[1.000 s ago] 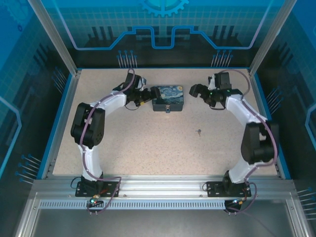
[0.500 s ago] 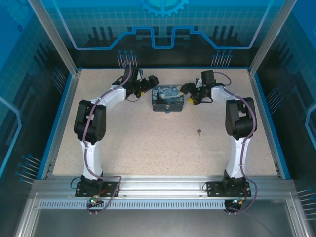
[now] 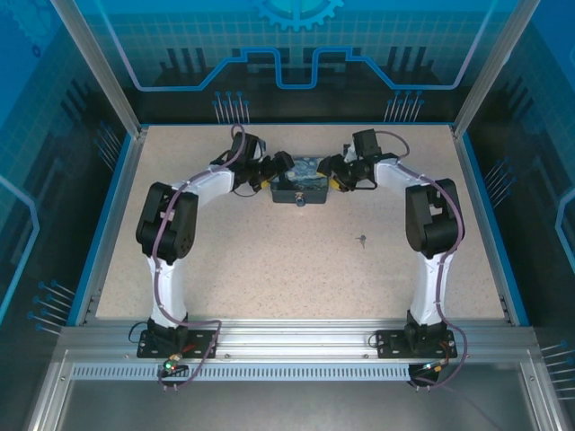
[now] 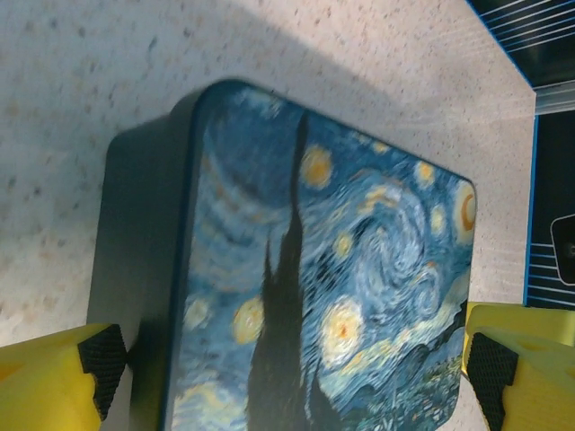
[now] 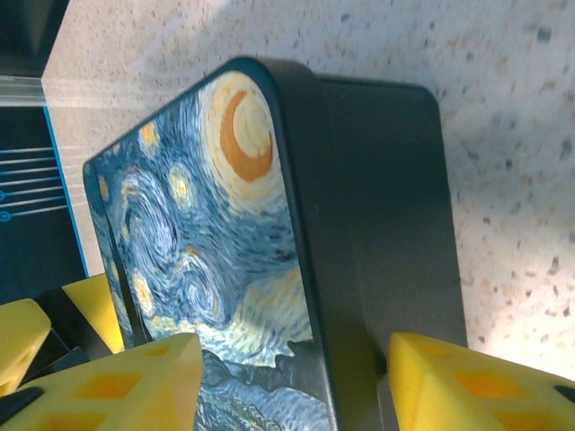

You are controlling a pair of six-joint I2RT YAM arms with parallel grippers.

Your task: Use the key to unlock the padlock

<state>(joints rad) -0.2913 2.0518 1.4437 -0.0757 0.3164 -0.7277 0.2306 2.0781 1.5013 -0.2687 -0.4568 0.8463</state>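
The tiny padlock (image 3: 303, 199) sits at the front edge of the swirl-painted blue tin (image 3: 304, 185) at the back middle of the table. The small grey key (image 3: 361, 240) lies alone on the speckled table, right of centre, far from both grippers. My left gripper (image 3: 278, 167) is at the tin's left end, open. In the left wrist view its yellow fingers (image 4: 54, 382) stand on either side of the tin (image 4: 323, 269). My right gripper (image 3: 335, 172) is at the tin's right end, open, with one finger (image 5: 135, 386) over the painted lid (image 5: 198, 233) and the other beside the dark side wall.
Blue raised edges (image 3: 117, 206) and glass walls bound the table on the left, right and back. The speckled tabletop (image 3: 269, 269) stretches bare from the tin toward the arm bases, apart from the key.
The right arm swung left from the back right to the tin's right end and its jaws narrowed. The left gripper stayed close to the tin's left end.
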